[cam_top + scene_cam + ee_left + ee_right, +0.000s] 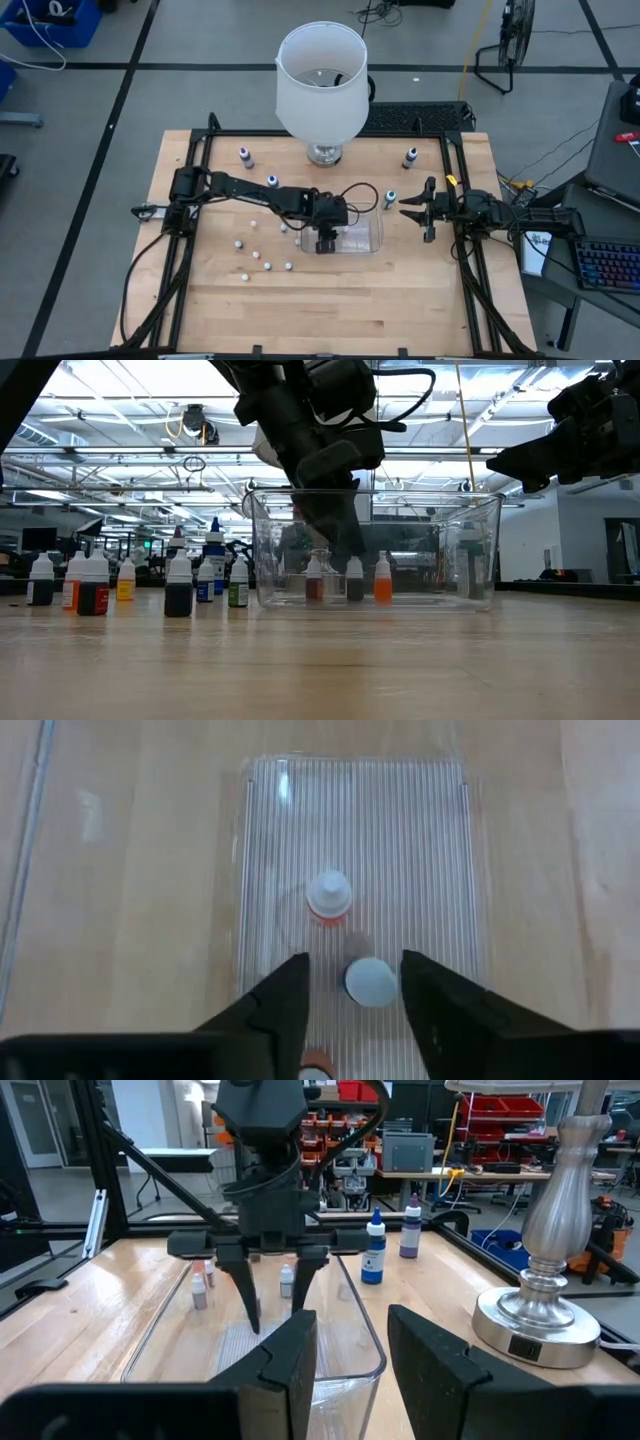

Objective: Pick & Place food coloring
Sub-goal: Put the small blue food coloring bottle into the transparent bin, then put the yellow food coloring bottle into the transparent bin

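Left arm reaches across table centre, left gripper (352, 1010) pointing down into clear tub (372, 232), fingers spread around a white-capped food coloring bottle (369, 982), not pinching. Right gripper (408, 207) hovers near right edge, fingers parted, empty.

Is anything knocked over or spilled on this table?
Nothing stands out. The three bottles in the clear tub stand upright, as do the loose bottles on the table. No spills show.
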